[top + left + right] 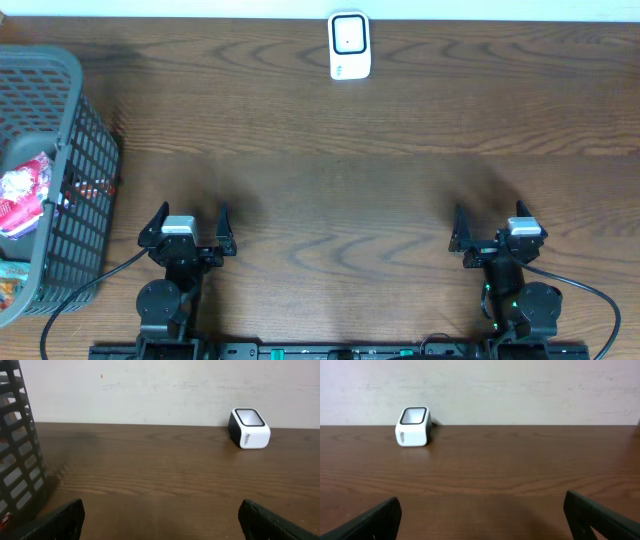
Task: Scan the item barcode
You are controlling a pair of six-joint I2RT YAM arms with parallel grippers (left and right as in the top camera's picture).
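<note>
At the far left I see a dark grey plastic basket (85, 160) with a grid of square holes in its walls. The edge of the picture cuts it off. Inside it lies a crinkled, glossy red and white packet (22, 192), and I cannot make out any barcode on it. Lower in the basket, another item (8, 280) shows only as a coloured corner.

Just right of the basket, the left gripper (192, 215) sits near the front edge of the table (330, 170). Its two black fingers are spread wide with nothing between them. The table is brown wood with a wavy grain.

At the back edge, near the middle, stands the scanner (349, 45), a small white rounded box with a black-framed window. The print on its side is too fine to read.

Further right, the right gripper (489, 215) is also spread wide and holds nothing. In both wrist views only the fingertips show, at the bottom corners.
</note>
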